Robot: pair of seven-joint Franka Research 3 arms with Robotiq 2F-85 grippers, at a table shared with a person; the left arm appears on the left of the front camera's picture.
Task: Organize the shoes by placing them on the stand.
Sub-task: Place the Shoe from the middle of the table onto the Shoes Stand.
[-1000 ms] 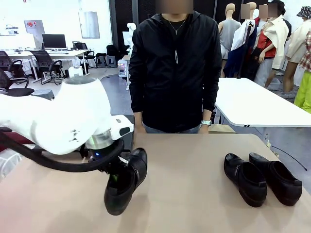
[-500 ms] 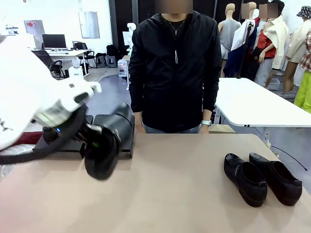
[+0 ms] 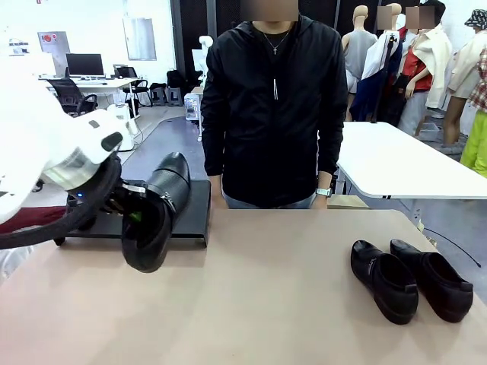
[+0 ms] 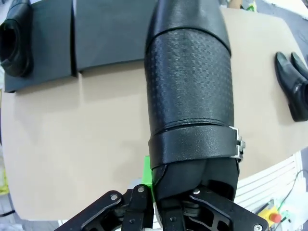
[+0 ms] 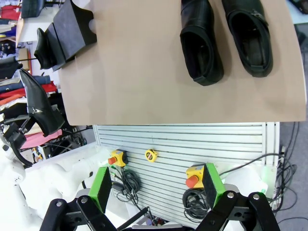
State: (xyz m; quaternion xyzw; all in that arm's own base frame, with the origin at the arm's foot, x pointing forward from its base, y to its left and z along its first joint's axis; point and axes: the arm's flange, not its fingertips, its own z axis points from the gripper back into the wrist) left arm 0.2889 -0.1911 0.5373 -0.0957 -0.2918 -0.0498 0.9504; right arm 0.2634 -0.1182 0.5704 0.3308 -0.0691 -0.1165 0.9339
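Left fingers (image 4: 147,169) clamped a shoe (image 3: 156,220) over the stand's (image 3: 192,217) edge, where a second shoe (image 4: 14,41) lay. Two shoes (image 3: 384,283) (image 3: 434,277) sat on the table (image 3: 266,312), ahead of the open right fingers (image 5: 100,186).

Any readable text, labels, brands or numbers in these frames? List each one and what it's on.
No text reads clearly in any view.
The wall sign, red and white, far back in the front view: too small and blurred to read.
The red buttons on yellow bases, right wrist view: no legible lettering.
The lifted shoe: no brand mark visible.
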